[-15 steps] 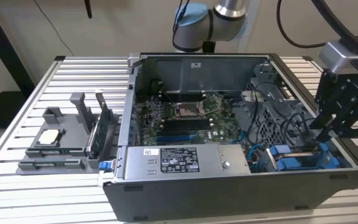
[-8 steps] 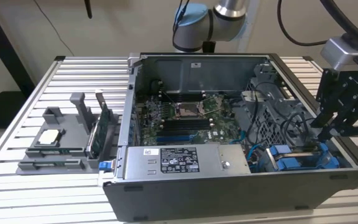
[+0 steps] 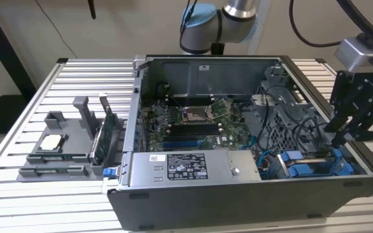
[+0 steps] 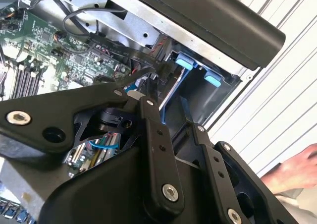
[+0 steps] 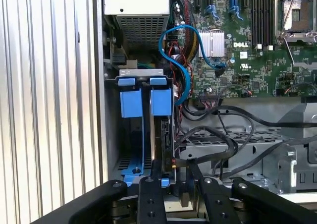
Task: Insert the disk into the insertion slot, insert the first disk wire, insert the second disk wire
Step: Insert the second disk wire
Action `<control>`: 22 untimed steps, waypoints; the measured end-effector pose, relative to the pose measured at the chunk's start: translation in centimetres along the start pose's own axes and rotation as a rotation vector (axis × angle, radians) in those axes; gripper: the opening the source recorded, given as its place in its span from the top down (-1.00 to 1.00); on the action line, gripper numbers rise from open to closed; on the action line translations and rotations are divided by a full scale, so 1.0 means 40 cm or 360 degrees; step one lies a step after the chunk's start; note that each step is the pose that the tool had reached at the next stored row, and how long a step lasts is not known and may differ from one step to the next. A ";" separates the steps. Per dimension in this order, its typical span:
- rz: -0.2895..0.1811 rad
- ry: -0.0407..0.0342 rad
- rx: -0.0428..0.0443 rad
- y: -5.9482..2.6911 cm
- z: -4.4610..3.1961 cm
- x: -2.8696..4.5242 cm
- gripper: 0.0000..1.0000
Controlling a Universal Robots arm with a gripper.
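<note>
The disk (image 5: pixel 164 130) stands on edge in the insertion slot (image 5: pixel 142 74), its blue carrier (image 5: pixel 161 101) showing at the bay's mouth. In the exterior view the blue carrier (image 3: pixel 316 167) sits at the case's front corner on the exterior view's right. A black disk wire (image 5: pixel 225 152) runs from the case's cable bundle to a black connector (image 5: pixel 172 163) at the disk's end. My gripper (image 5: pixel 173 173) is open at that connector, right against the disk. From outside, the gripper (image 3: pixel 337 138) hangs just above the bay. In the second wrist view the same wire (image 4: pixel 141 59) leads to the bay.
The open computer case (image 3: pixel 251 204) lies on a slatted table. A grey labelled power-supply box (image 3: pixel 186 167) sits beside the bay, with the motherboard (image 3: pixel 193 121) behind it. Blue cables (image 5: pixel 185 60) loop near the slot. A grey stand (image 3: pixel 63 145) is on the exterior view's left. A hand (image 4: pixel 294 169) rests outside the case.
</note>
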State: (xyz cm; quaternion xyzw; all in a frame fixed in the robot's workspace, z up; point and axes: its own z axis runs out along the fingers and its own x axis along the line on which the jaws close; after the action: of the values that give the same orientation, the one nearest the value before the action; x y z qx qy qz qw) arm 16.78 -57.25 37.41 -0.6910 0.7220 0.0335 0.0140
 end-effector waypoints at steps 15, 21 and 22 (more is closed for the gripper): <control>0.0000 0.0000 0.0000 0.000 -0.011 -0.001 0.32; 0.0000 0.0000 0.0000 0.000 -0.015 -0.001 0.32; 0.0000 0.0000 0.0000 0.000 -0.016 -0.001 0.32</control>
State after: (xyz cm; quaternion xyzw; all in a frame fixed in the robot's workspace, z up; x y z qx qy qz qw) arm 16.78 -57.25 38.03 -0.6910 0.7220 0.0336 0.0140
